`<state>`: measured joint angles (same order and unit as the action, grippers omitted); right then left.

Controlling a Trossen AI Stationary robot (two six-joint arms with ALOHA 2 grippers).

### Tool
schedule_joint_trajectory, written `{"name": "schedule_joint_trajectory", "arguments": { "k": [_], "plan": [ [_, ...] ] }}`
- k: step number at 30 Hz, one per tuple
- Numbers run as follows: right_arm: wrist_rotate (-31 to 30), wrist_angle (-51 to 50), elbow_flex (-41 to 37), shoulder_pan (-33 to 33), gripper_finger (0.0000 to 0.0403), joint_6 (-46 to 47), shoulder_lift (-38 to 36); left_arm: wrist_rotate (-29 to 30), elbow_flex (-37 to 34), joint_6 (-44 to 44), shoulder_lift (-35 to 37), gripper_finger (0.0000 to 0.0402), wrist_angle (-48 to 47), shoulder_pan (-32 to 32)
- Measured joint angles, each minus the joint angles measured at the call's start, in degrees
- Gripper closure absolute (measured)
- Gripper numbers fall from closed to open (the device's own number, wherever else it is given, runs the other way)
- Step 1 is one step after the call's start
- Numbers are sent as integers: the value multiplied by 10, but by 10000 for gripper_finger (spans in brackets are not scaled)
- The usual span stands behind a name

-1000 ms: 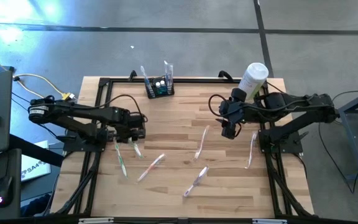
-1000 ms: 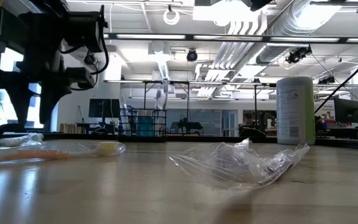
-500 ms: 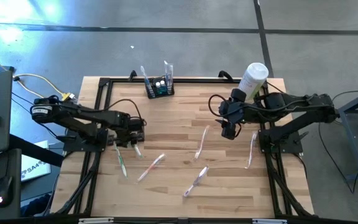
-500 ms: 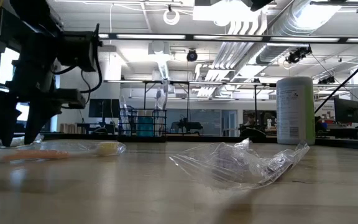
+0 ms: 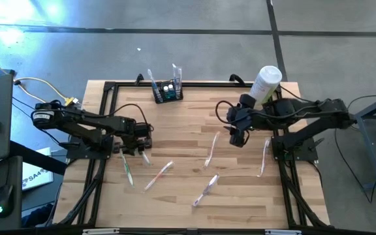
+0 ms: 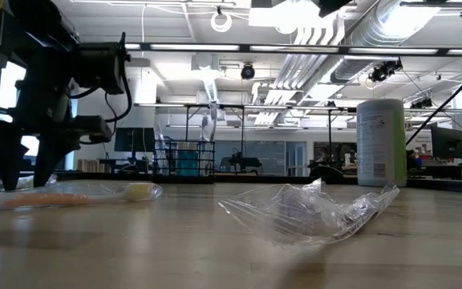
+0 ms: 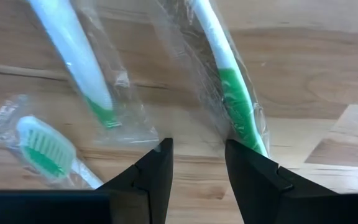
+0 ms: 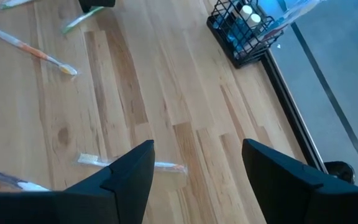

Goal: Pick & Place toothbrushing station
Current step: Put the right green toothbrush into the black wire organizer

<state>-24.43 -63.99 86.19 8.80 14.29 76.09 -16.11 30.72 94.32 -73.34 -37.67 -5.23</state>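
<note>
The left gripper (image 7: 196,163) is hovering, fingers apart, over wrapped green toothbrushes (image 7: 236,106) near the worktop's left edge. The right gripper (image 8: 194,171) is hanging released mid-worktop. The toothbrushing station (image 5: 167,91) is sitting at the far edge.

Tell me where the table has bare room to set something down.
Bare wood runs between the black rack and the white container, and along the table near edge below the wrapped toothbrushes. The middle is crowded with brushes, especially under the left gripper; the right gripper hovers mid-table.
</note>
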Motion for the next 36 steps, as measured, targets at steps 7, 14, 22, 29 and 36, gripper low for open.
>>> {"name": "schedule_joint_trajectory", "arguments": {
  "k": [7, 14, 22, 29, 36],
  "plan": [
    [5, 5, 0, -4, 167, -4, -1, -2, 8, -7, -1, 256, 9, 0],
    [6, 4, 0, -4, 167, -6, -1, -1, 27, -11, -1, 256, 12, 0],
    [6, -2, 0, -4, 167, -9, -1, 22, 27, 5, -1, 256, 30, 0],
    [6, -3, 0, -4, 167, -9, -1, 57, 27, 21, 0, 256, 50, 0],
    [7, -3, 0, -4, 167, -9, -1, 67, 25, 36, 0, 256, 51, 0]
  ]
}}
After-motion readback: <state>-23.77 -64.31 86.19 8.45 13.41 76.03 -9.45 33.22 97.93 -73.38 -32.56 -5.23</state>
